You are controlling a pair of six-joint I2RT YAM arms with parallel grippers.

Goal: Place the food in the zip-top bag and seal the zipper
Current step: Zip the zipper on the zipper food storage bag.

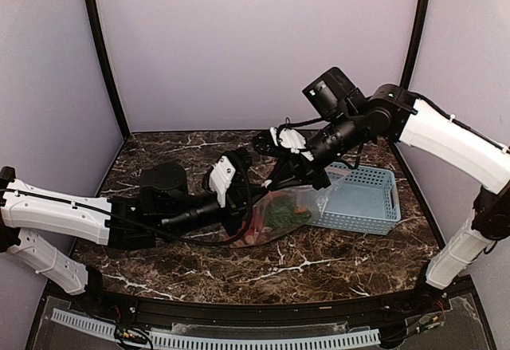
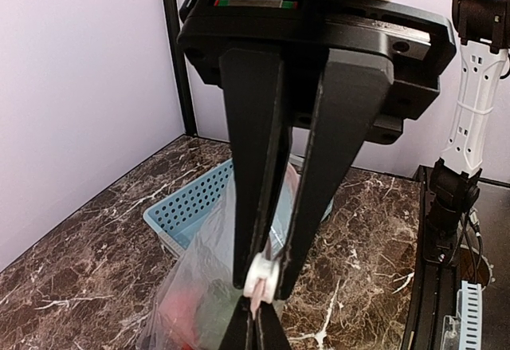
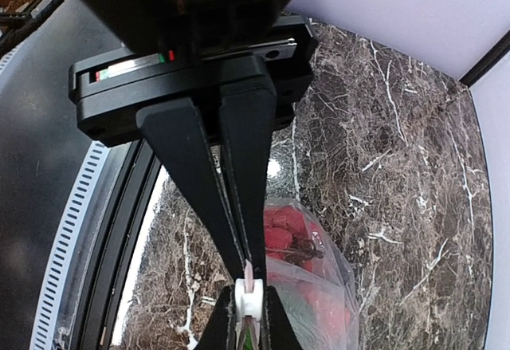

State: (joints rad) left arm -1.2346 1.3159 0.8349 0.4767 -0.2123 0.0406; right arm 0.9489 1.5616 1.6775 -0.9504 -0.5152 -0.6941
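Note:
The clear zip-top bag (image 1: pixel 271 224) lies on the marble table, its mouth edge lifted between both grippers. Food shows through it: red strawberries (image 3: pixel 283 226) and green pieces (image 1: pixel 280 210). My right gripper is shut on the white slider (image 2: pixel 263 277) of the zipper. My left gripper is shut on the pinkish zipper strip (image 3: pixel 249 271) right beside the slider (image 3: pixel 249 299). The two pairs of fingertips nearly touch, tip to tip. In the left wrist view the bag (image 2: pixel 191 286) hangs below the slider, its contents blurred.
A light-blue slotted basket (image 1: pixel 362 198) stands just right of the bag, touching it, and shows behind the bag in the left wrist view as the basket (image 2: pixel 187 206). Purple walls close in the back and sides. A black rail runs along the near edge.

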